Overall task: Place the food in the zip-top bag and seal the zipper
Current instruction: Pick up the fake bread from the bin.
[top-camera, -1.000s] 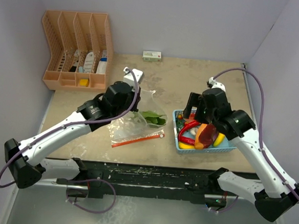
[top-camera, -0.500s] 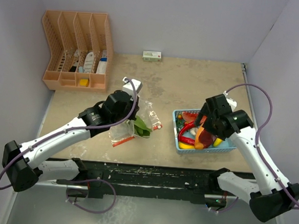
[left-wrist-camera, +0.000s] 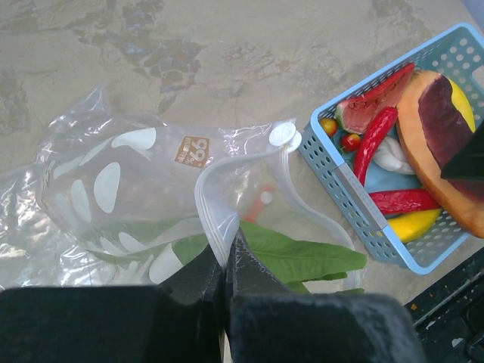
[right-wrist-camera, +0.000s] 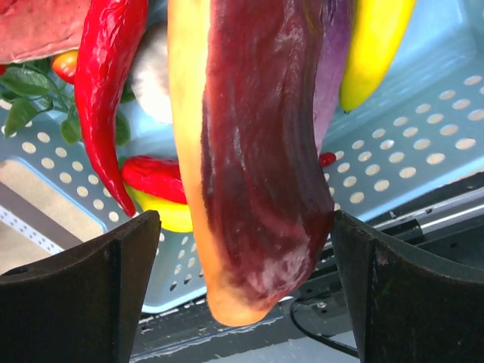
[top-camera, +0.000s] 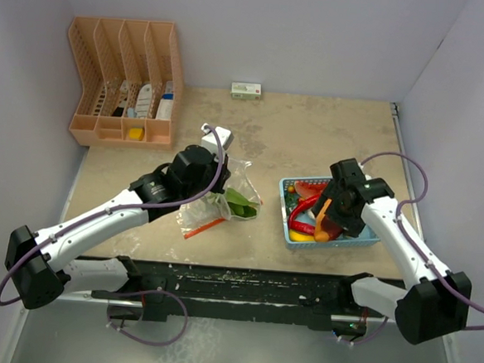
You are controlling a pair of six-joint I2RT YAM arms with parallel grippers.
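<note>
My left gripper (left-wrist-camera: pixel 227 255) is shut on the upper lip of the zip-top bag (left-wrist-camera: pixel 113 178), holding its mouth open in a loop. A green leafy piece (left-wrist-camera: pixel 302 257) lies inside the mouth. The red-orange zipper (top-camera: pixel 204 227) shows below the bunched bag (top-camera: pixel 244 180). My right gripper (right-wrist-camera: pixel 242 295) is open, its jaws wide either side of the orange-red chunk (right-wrist-camera: pixel 257 151) in the light blue basket (right-wrist-camera: pixel 423 151). Red chili peppers (right-wrist-camera: pixel 106 91) and a yellow banana-like piece (right-wrist-camera: pixel 374 45) lie beside the chunk. In the top view the right gripper (top-camera: pixel 332 217) is over the basket (top-camera: pixel 292 235).
An orange slotted organizer (top-camera: pixel 124 82) stands at the back left. A small white and green box (top-camera: pixel 246 89) lies against the back wall. The basket (left-wrist-camera: pixel 355 189) sits just right of the bag's mouth. A black rail runs along the table's near edge.
My left gripper has come down a little with the bag's lip, drawing the zipper strip in to the left. My right gripper has turned and come down over the chunk in the basket.
</note>
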